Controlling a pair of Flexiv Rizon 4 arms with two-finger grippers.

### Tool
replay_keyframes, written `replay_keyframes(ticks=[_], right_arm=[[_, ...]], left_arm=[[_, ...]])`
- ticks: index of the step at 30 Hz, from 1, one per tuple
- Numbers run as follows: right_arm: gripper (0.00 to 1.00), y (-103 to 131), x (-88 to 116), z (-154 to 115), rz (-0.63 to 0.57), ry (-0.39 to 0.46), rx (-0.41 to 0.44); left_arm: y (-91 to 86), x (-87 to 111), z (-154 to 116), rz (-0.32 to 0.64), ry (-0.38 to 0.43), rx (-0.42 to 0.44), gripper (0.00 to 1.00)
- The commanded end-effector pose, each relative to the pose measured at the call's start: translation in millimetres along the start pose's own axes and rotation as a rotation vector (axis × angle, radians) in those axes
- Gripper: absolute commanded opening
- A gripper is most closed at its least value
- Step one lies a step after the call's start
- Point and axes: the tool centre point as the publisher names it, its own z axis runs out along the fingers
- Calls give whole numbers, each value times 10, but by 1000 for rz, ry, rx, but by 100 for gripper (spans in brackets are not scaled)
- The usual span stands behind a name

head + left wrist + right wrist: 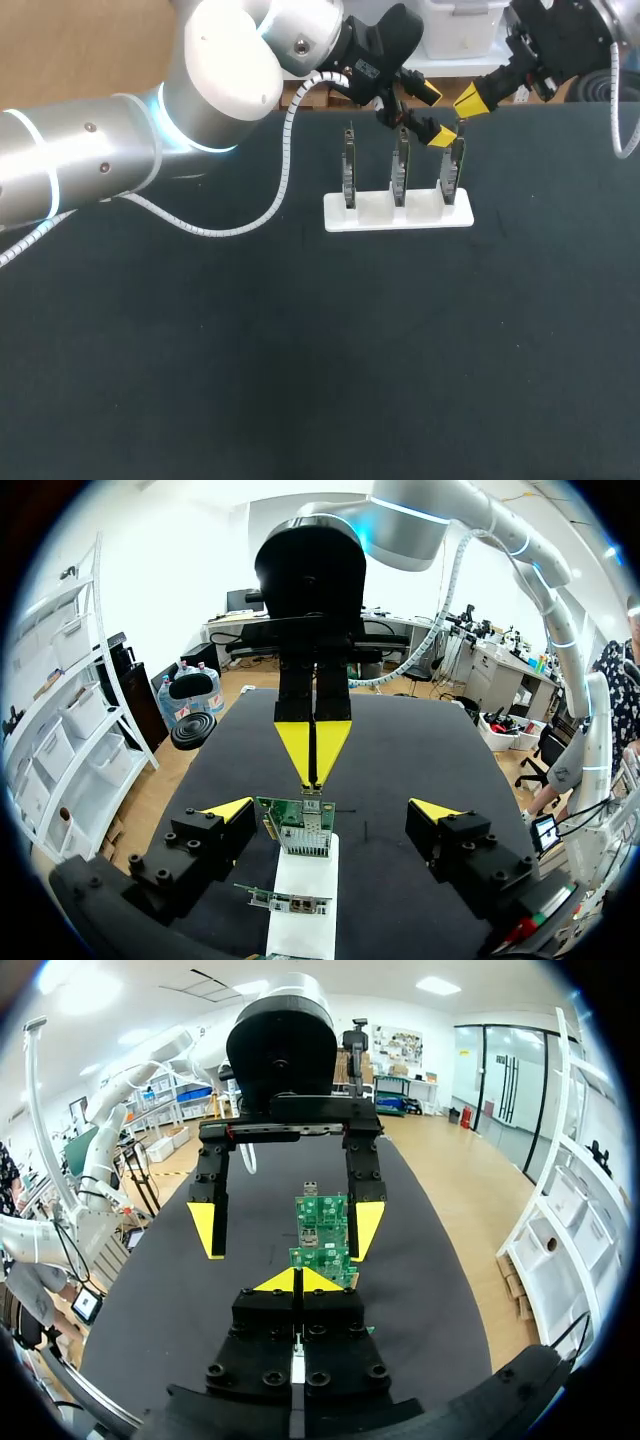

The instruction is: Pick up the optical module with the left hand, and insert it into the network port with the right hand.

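1. Where the black table reaches its far middle, a white rack stands with three slots in a row, one green card upright in each.
2. In the head view the left board, middle board and right board all show edge-on and stand apart from each other.
3. The left gripper comes in from the left and sits over the right end of the rack with its fingers spread wide.
4. In the left wrist view the right board stands between those fingers, nearer one of them and touching neither.
5. The right gripper comes in from the far right corner, its yellow tips pressed together.
6. The tips point down at the top edge of the right board; I cannot tell whether they touch it.
7. I cannot pick out the optical module in any view, and nothing shows pinched between either pair of tips.
8. Metal ports show on the middle board, which stands in the rack nearer the left wrist camera.
9. In the right wrist view the boards line up one behind another just ahead of the closed tips, with the left gripper's fingers on either side of them.
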Motion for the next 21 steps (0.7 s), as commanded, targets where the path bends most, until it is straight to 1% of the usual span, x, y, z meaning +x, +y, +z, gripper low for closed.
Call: replay_keyframes(ticks=[1, 21], right_arm=[[0, -22, 2, 9, 2, 12, -7], [0, -22, 37, 58, 21, 15, -12]], left_arm=[[23, -14, 8, -2, 6, 4, 100], [23, -14, 8, -2, 6, 4, 100]])
